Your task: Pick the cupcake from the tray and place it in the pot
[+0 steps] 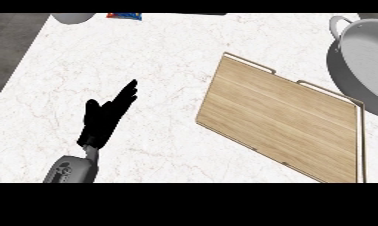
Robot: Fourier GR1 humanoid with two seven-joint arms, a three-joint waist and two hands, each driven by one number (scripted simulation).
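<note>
1. On the white marbled tabletop [170, 45], a wooden tray [280, 120] lies right of centre, turned at an angle, its raised rim running along the upper and right sides. Its board shows bare wood only; no cupcake can be seen on it or anywhere else in view.
2. At the right edge sits the grey pot [358, 57], partly cut off by the frame, one handle pointing up-left. Its near wall stands just beside the tray's upper right corner, a short carry, which looks like the reason for the pairing.
3. Whether the cupcake already lies in the pot cannot be told: only part of the inside shows, and that part shows nothing.
4. The left robot hand [103, 117] hovers or rests over the tabletop at lower left, fingers straight and pointing up-right, holding nothing. It stands well apart from tray and pot, seemingly kept out of the way.
5. The right robot hand does not show.
6. Open room: a broad stretch of tabletop lies between the left robot hand and the tray's left edge. The tray's lower right corner runs near the frame's edge.
7. At the top edge, a grey round object [72, 17] and a blue-and-red item [124, 15] sit far from the work.
</note>
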